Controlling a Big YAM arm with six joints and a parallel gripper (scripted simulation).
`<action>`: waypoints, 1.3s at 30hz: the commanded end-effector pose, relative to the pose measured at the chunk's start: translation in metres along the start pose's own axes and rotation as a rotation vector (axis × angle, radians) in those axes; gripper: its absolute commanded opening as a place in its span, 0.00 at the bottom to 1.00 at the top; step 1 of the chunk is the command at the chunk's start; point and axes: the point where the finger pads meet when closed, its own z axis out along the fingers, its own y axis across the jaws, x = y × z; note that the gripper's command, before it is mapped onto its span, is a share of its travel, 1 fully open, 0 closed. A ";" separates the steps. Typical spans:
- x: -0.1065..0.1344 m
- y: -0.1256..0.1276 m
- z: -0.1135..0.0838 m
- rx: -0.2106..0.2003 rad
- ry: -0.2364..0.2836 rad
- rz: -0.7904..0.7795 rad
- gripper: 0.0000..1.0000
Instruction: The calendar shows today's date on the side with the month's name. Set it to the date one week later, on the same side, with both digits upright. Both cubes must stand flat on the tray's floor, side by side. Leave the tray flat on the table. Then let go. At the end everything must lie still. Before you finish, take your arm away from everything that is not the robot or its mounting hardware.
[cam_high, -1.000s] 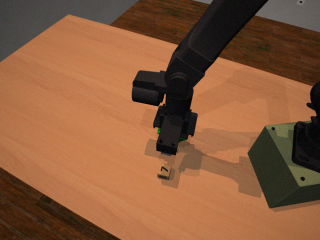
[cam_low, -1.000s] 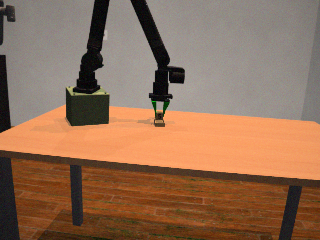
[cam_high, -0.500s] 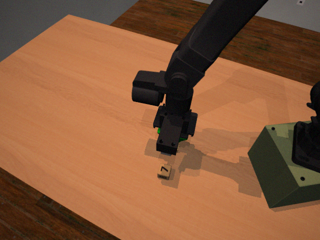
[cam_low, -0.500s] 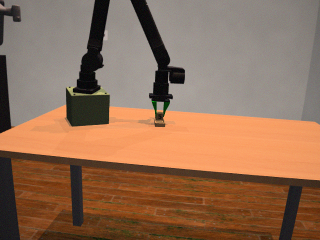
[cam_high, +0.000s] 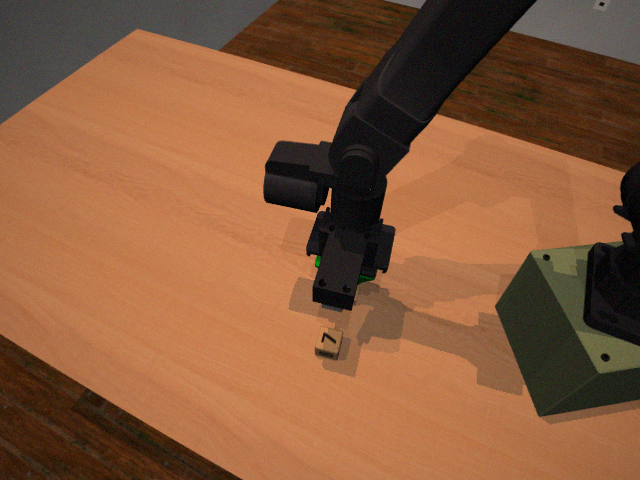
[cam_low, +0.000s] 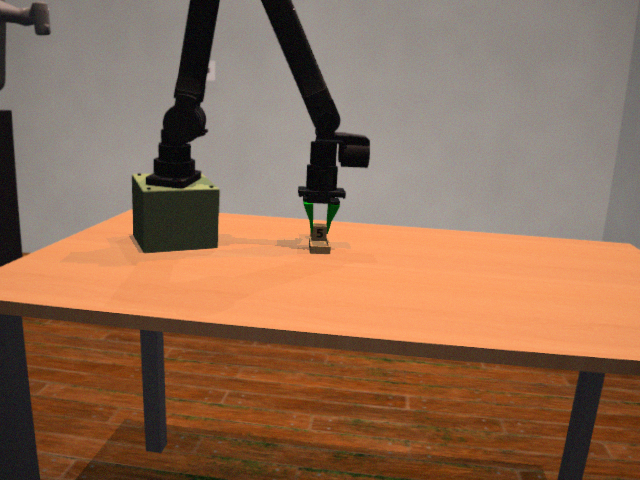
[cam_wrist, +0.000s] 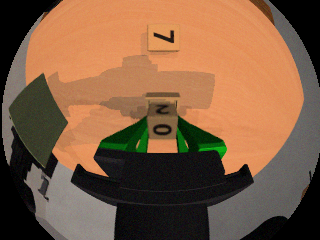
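Gripper (cam_low: 320, 228) points straight down over table (cam_low: 413, 289), green fingers (cam_low: 309, 212) clenched on cube (cam_low: 320, 233), face toward exterior view reading 5. Held cube sits just above tan piece (cam_low: 320, 247) on table; tray or not, cannot tell. Second cube (cam_high: 328, 343) lies on table near gripper, 7 up. Arm base (cam_high: 547, 330) well apart.

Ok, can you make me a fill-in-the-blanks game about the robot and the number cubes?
1. The loose cube lying on the table shows the number ____ on top.
2. The gripper has green jaws shut on a second ____.
3. Seen from the exterior view, the held cube shows the number ____.
4. The arm stands on a box-shaped base coloured ____.

Missing words: 7; cube; 5; green
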 end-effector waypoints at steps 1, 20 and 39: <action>0.003 -0.022 -0.001 0.039 0.000 -0.002 0.27; 0.003 -0.018 0.007 0.033 0.000 -0.001 0.27; 0.003 -0.017 0.010 0.031 0.000 -0.002 0.27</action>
